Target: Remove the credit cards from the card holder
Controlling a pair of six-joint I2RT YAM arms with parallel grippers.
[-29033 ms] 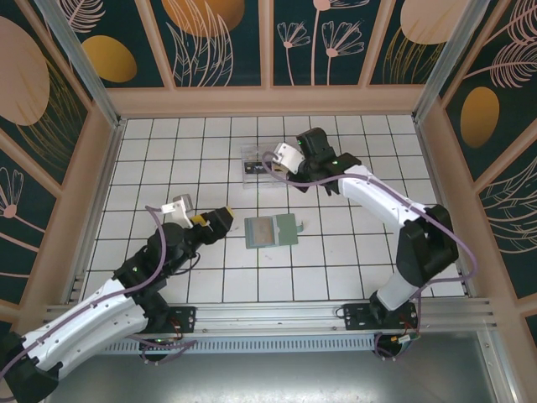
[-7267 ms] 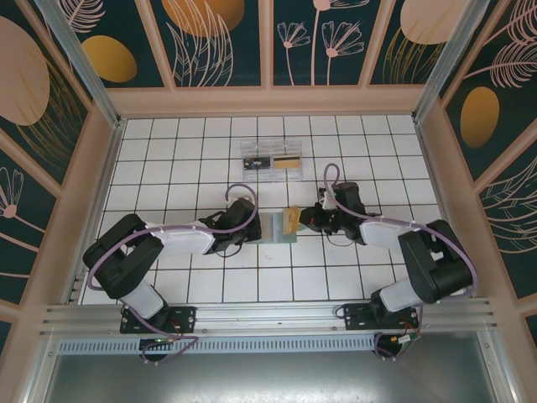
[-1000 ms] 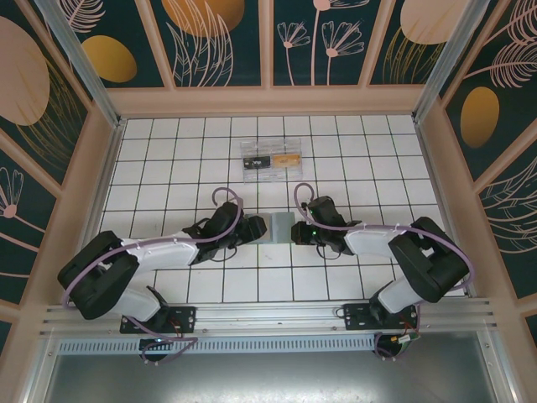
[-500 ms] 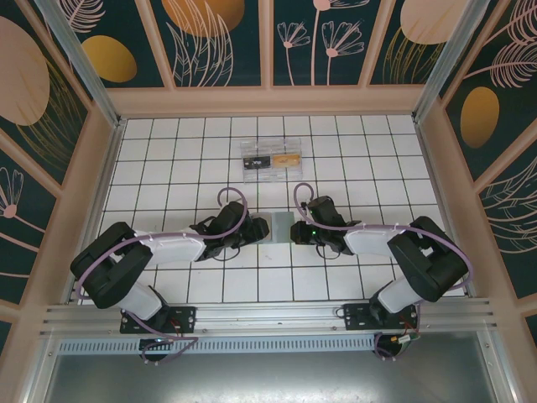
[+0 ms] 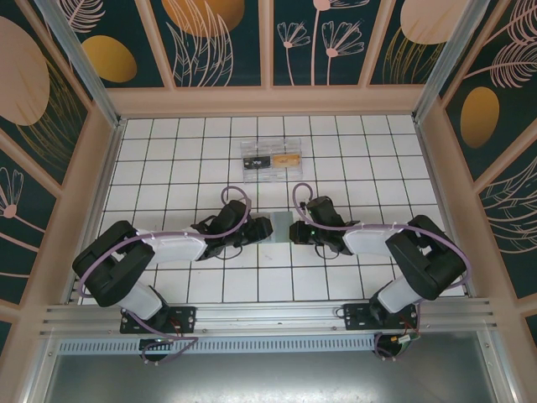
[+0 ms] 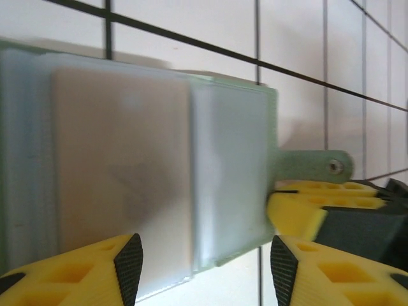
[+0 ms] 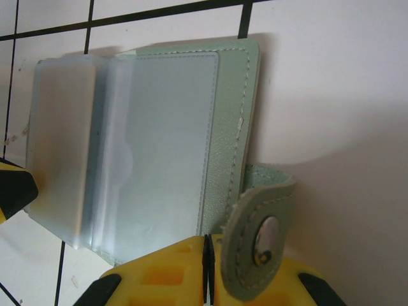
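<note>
— Card holder [image 5: 280, 227] lies open at mid-frame on the tabletop [image 5: 168, 168], between both arms. Why flat?
— So its clear sleeves fan out. Right pincer [image 7: 205, 258] is pressed together on the green cover's lower edge beside the snap strap [image 7: 264, 223], likely pinning it down.
— And the left?
— Left pincer [image 6: 207, 264] is spread, fingers either side of the sleeve holding a pale card [image 6: 121, 166]; probably lining up to pull.
— Upper centre?
— A clear tray [image 5: 270, 159], two cards inside.
</note>
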